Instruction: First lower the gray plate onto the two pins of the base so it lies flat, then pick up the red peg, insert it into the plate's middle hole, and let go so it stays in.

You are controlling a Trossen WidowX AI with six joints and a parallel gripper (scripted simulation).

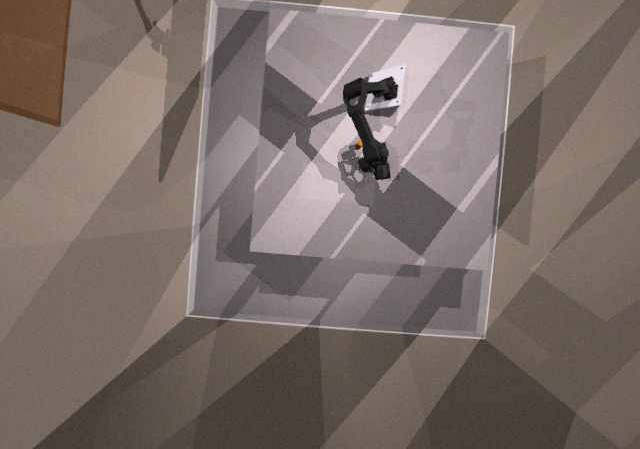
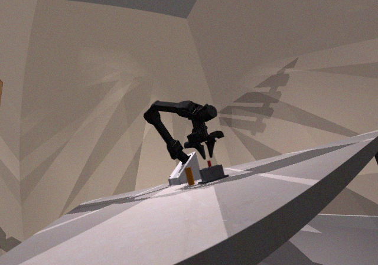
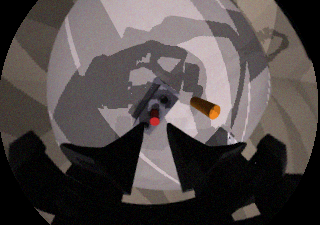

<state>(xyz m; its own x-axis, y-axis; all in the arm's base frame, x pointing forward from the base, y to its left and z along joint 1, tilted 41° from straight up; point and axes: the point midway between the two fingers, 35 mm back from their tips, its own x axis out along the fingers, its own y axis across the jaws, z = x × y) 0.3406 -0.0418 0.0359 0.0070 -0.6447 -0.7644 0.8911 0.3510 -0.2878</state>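
My gripper (image 2: 208, 157) (image 3: 155, 125) is open, with nothing between its fingers. Its fingertips are just above the red peg (image 2: 209, 163) (image 3: 154, 120). The peg stands upright in about the middle of the gray block stack (image 2: 212, 173), with a short part of it showing above the top. The gray plate (image 3: 171, 94) looks flat on top of the base; the two are hard to tell apart. One dark round spot shows beside the peg in the wrist view. How deep the peg reaches is hidden. In the top view the arm covers the fingers, peg and plate.
An orange cylinder (image 1: 359, 144) (image 2: 189, 176) (image 3: 206, 108) stands beside the gray block. The white mounting plate (image 1: 382, 104) of the arm is behind it. The pale table (image 1: 294, 206) (image 2: 137, 225) carries broad shadows.
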